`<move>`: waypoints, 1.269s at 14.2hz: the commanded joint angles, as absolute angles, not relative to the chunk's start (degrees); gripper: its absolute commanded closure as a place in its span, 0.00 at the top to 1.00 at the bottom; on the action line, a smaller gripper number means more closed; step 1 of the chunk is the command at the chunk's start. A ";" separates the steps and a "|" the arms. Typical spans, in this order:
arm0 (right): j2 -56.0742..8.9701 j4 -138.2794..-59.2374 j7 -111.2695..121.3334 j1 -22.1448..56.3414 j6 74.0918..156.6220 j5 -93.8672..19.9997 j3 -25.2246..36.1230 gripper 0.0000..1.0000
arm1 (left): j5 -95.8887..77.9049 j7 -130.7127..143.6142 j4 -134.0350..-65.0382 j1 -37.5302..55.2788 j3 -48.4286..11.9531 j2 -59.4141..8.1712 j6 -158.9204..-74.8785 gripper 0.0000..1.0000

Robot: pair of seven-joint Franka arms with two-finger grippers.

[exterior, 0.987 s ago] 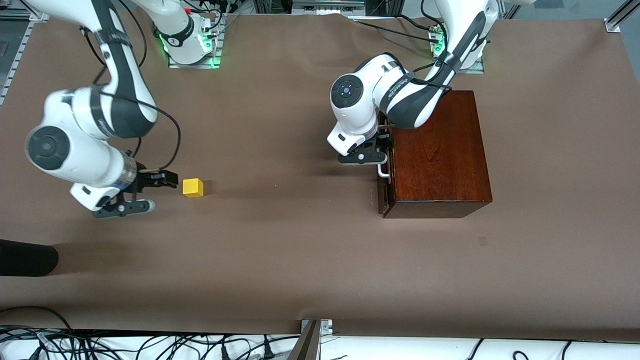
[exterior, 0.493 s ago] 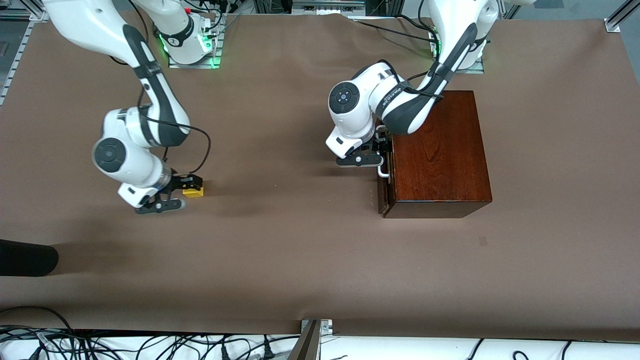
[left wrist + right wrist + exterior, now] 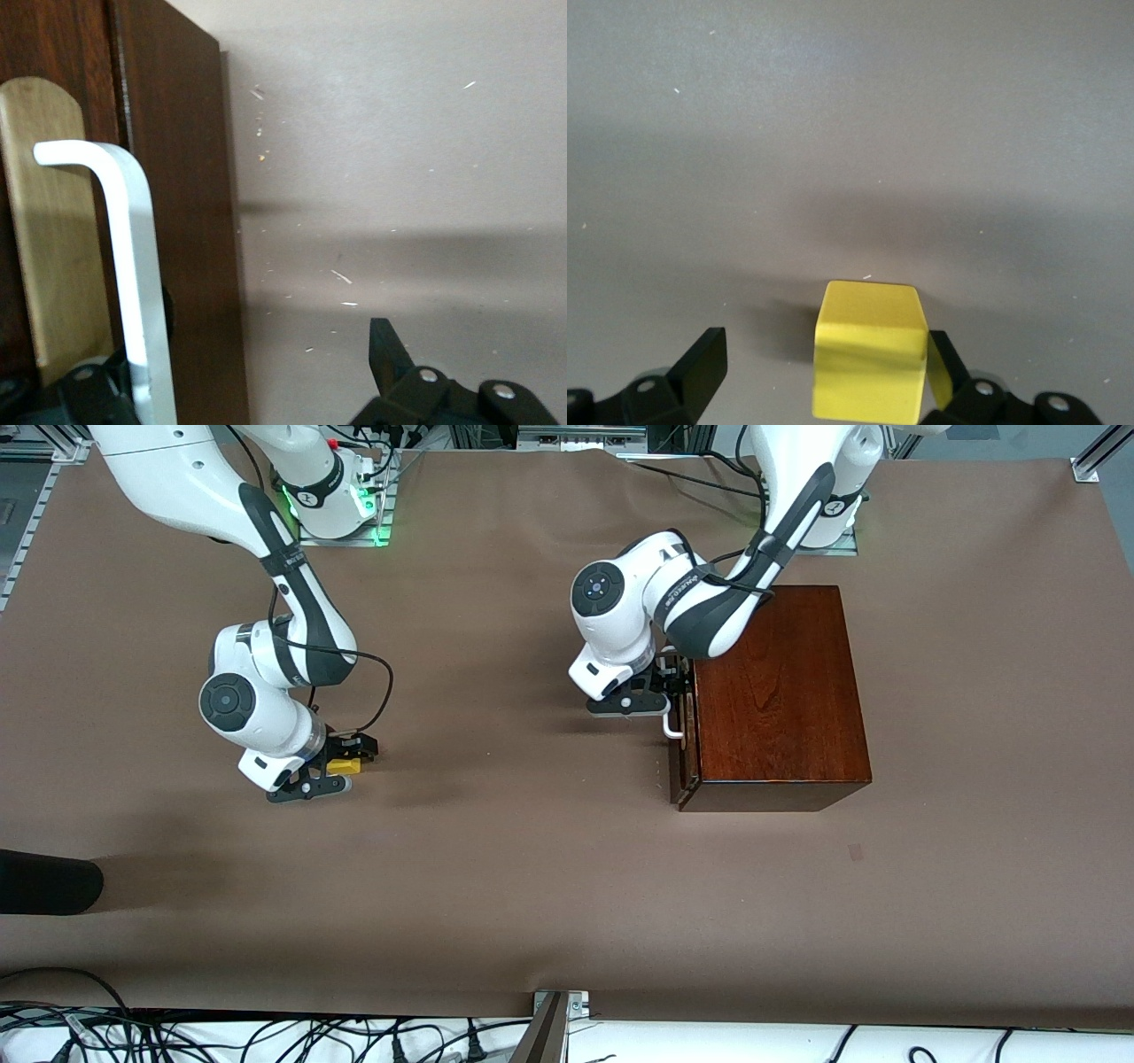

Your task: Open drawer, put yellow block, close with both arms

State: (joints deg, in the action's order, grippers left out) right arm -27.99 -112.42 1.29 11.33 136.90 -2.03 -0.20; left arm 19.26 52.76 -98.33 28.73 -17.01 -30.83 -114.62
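Note:
The yellow block (image 3: 341, 766) sits on the brown table toward the right arm's end. My right gripper (image 3: 347, 764) is low and open, with a finger on each side of it. In the right wrist view the yellow block (image 3: 868, 345) lies between the fingers of the right gripper (image 3: 826, 363), against one and apart from the other. The dark mahogany box (image 3: 775, 691) stands toward the left arm's end. Its drawer front (image 3: 684, 762) looks nearly shut. My left gripper (image 3: 666, 691) is open at the white handle (image 3: 673, 728). The handle (image 3: 133, 266) stands between the left gripper's (image 3: 239, 381) fingers, beside one.
A dark rounded object (image 3: 44, 881) lies at the table's edge at the right arm's end, nearer the front camera. A metal bracket (image 3: 554, 1019) and loose cables run along the table's front edge.
My right arm has swung in and lowered until its open gripper straddles the yellow block. My left gripper has shifted slightly at the handle, which has moved a little away from the box.

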 commanded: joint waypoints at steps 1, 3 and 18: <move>-27.42 -113.12 5.70 10.73 137.73 -2.81 0.00 1.00 | 19.51 54.58 -92.12 31.46 -16.96 -34.27 -115.66 1.00; -27.60 -113.29 6.50 10.37 137.72 -2.81 0.09 1.00 | 19.42 54.75 -88.44 32.95 -16.96 -36.20 -115.66 1.00; -27.51 -110.50 6.50 7.47 134.23 -3.08 0.18 0.00 | 17.23 56.78 -79.63 34.54 -16.70 -33.42 -106.99 1.00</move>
State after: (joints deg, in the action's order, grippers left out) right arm -29.29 -112.75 5.12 8.66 137.10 -2.06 0.69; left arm 18.57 57.76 -80.63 34.83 -16.83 -36.74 -112.14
